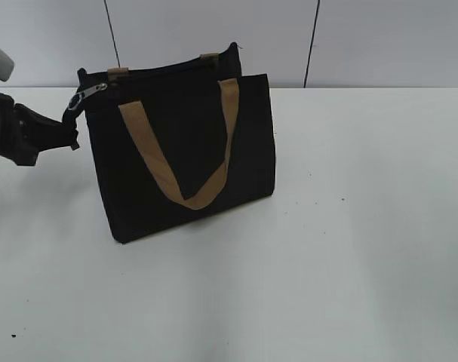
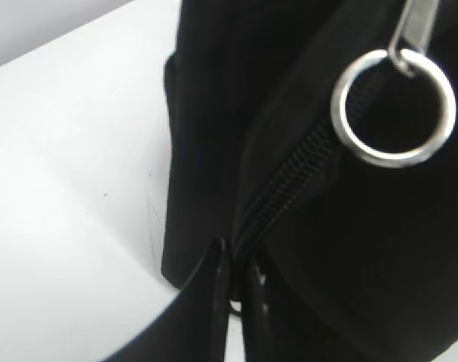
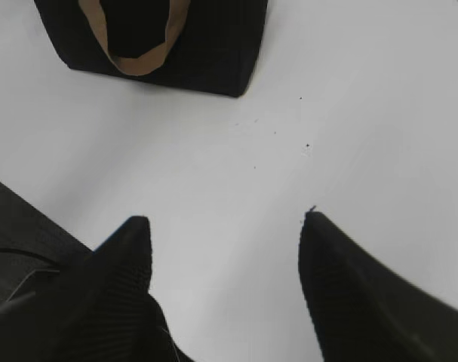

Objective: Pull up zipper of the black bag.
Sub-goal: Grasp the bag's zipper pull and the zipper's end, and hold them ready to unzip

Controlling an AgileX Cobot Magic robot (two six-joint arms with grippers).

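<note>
Flanking black bag (image 1: pixel 187 151): white table (image 1: pixel 364 226).

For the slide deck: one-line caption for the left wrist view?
Left end effector, fingers nearly closed at the black bag corner by the zip track, silver ring pull above.

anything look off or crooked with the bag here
The black bag is not sitting square: it leans, its left bottom corner lower in the exterior view and its top edge slanting. The left gripper is pinched shut on the bag's end by the zip track, which probably pulls it askew. The zipper pull hangs at that end. Nothing looks torn or spilled.
</note>
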